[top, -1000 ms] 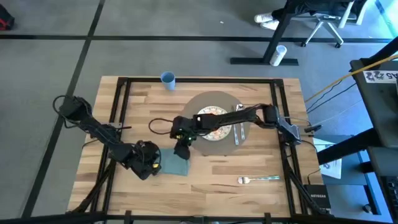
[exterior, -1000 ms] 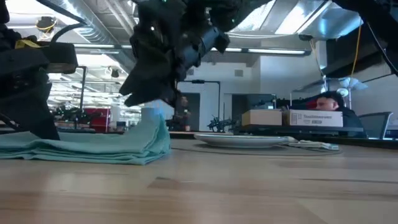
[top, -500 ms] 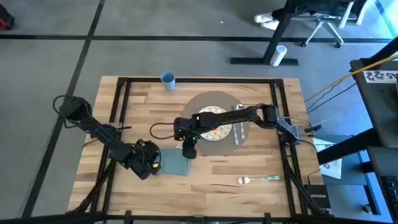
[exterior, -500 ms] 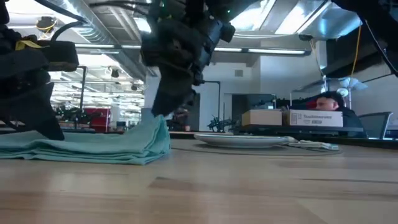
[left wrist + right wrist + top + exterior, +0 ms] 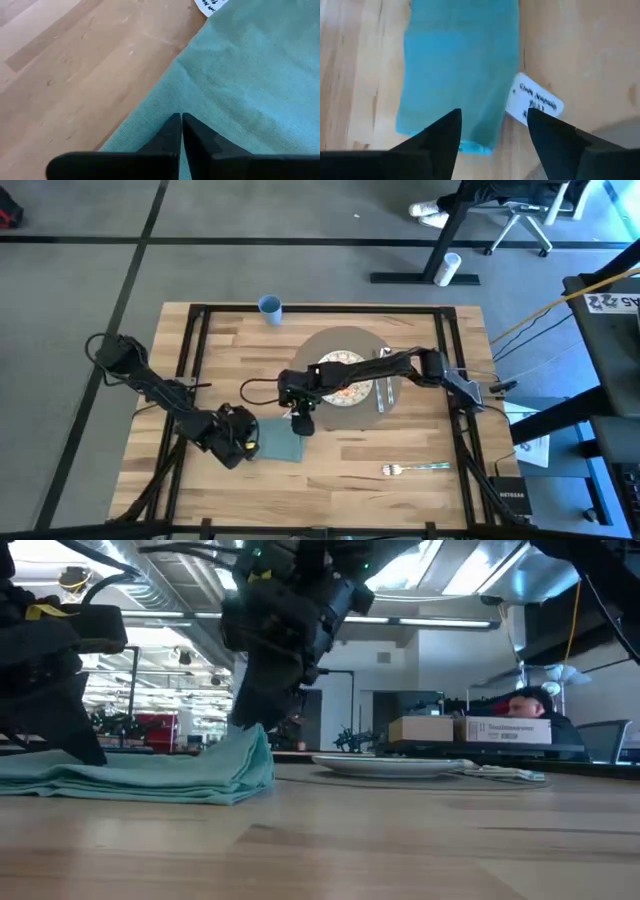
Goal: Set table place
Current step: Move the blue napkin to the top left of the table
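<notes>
1. The table [image 5: 400,450] carries the place [image 5: 352,340], a round mat lying toward its far edge, under a patterned plate [image 5: 345,379].
2. The teal napkin [image 5: 280,442] lies nearer the table's front-left corner.
3. The left gripper [image 5: 181,131], jaws pressed together, pins the napkin's end.
4. The right gripper [image 5: 494,131] hovers wide open and empty over the other end; it should straddle that end squarely before closing, keeping clear of the white tag [image 5: 534,103].

Bright, even overhead light; soft shadows

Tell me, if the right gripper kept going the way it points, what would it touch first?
Probably the teal napkin: the right gripper, open, points down at its near end.
</notes>
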